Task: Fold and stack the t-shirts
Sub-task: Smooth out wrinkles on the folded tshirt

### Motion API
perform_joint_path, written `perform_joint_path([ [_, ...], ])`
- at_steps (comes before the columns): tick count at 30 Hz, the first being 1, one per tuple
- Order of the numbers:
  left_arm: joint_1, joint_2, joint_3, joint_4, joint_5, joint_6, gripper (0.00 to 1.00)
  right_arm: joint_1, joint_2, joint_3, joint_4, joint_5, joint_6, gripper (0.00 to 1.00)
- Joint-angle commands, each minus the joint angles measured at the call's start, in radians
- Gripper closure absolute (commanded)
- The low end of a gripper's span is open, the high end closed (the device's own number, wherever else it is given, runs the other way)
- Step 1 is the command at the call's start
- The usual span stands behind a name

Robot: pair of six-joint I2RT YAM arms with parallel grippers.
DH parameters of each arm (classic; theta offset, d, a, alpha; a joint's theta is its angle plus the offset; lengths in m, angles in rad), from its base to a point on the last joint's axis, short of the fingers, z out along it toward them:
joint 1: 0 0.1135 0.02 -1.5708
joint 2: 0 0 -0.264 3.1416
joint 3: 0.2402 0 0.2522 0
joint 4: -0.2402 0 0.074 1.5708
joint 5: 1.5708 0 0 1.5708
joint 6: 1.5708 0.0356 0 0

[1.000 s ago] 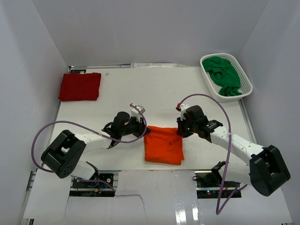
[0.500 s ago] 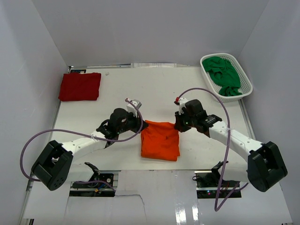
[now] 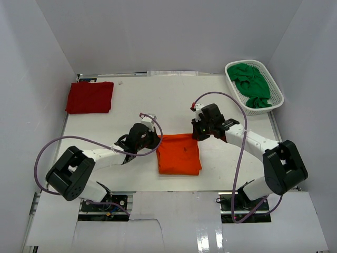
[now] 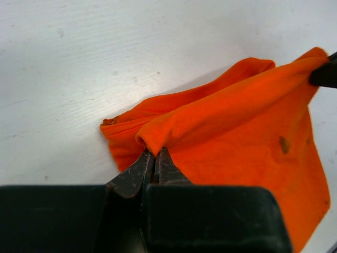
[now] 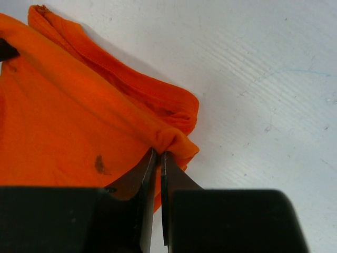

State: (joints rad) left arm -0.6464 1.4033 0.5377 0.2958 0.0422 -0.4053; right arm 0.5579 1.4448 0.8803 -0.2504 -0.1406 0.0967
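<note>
Top view, 12 o'clock = away from the arm bases.

- Orange shirt [image 3: 179, 154]: a folded packet on the table [image 3: 174, 100], middle of the near half, between the two arms. Near-square, a little longer along 12–6.
- Left gripper [image 4: 155, 156]: jaws pinched together on the packet's far-left corner. The top layer is drawn up into a small ridge at the tips.
- Right gripper [image 5: 159, 154]: jaws likewise clamped on the far-right corner, cloth bunched at the tips. Lower layers lie loose on the table beyond the pinch.
- The held edge runs 9–3 between the two grippers, and the body of the packet hangs toward 6 from it. A small dark mark shows on the top face.
- Dark red shirt [image 3: 89, 97]: folded flat at 10 o'clock, well apart from the orange one.
- Green shirt [image 3: 250, 83]: crumpled in the basket [image 3: 274, 79] at 2 o'clock, not yet folded.

Judgement: folding of the orange one looks about done, and the stack site is likely the dark red shirt. That lies toward 10 from the held edge, on the left arm's side, so the right arm has the longer reach. Both corners should travel level, or the loose under-layers may slide out.
</note>
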Motion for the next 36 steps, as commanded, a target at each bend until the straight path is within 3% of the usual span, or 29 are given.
perform_joint_path([
  [1,0.02,0.022,0.007,0.034,-0.131,-0.013,1.0,-0.019,0.023,0.063,0.06,0.047,-0.025,0.92],
  [8,0.031,0.08,0.021,0.049,-0.189,-0.001,1.0,-0.03,0.046,0.065,0.086,0.056,-0.026,0.91],
  [10,0.031,0.092,0.041,0.052,-0.186,0.003,0.95,-0.03,0.048,0.069,0.089,0.05,-0.022,0.87],
  [11,0.031,0.095,0.05,0.052,-0.179,0.006,0.9,-0.03,0.048,0.074,0.088,0.049,-0.022,0.8],
  [12,0.031,0.1,0.057,0.052,-0.176,0.01,0.84,-0.03,0.049,0.078,0.088,0.045,-0.02,0.67],
  [13,0.031,0.1,0.065,0.051,-0.171,0.011,0.65,-0.03,0.049,0.088,0.086,0.047,-0.02,0.62],
  [15,0.031,0.092,0.09,0.052,-0.172,0.016,0.49,-0.03,0.043,0.094,0.086,0.061,-0.017,0.53],
  [16,0.031,0.086,0.105,0.049,-0.176,0.022,0.31,-0.03,0.039,0.101,0.086,0.067,-0.017,0.52],
  [19,0.031,0.033,0.125,0.039,-0.188,0.029,0.19,-0.03,0.013,0.108,0.083,0.09,-0.017,0.5],
  [23,0.031,-0.078,0.156,-0.067,-0.196,0.017,0.19,-0.03,-0.052,0.091,0.071,0.07,0.007,0.5],
  [25,0.031,-0.151,0.137,-0.098,-0.144,-0.021,0.2,-0.032,-0.093,0.072,0.068,-0.003,0.04,0.55],
  [26,0.031,-0.168,0.119,-0.103,-0.083,-0.036,0.23,-0.03,-0.104,0.053,0.066,-0.09,0.082,0.67],
  [28,0.031,-0.17,0.119,-0.112,0.002,-0.064,0.25,-0.032,-0.104,0.034,0.06,-0.202,0.119,0.79],
  [29,0.031,-0.158,0.126,-0.112,0.054,-0.067,0.27,-0.032,-0.103,0.013,0.062,-0.309,0.141,0.92],
  [32,0.031,-0.098,0.16,-0.09,0.201,-0.079,0.42,-0.03,-0.129,-0.067,0.14,-0.448,0.253,0.92],
  [36,0.037,-0.034,0.182,-0.014,0.314,-0.079,0.58,-0.01,-0.231,-0.24,0.387,-0.623,0.454,0.92],
])
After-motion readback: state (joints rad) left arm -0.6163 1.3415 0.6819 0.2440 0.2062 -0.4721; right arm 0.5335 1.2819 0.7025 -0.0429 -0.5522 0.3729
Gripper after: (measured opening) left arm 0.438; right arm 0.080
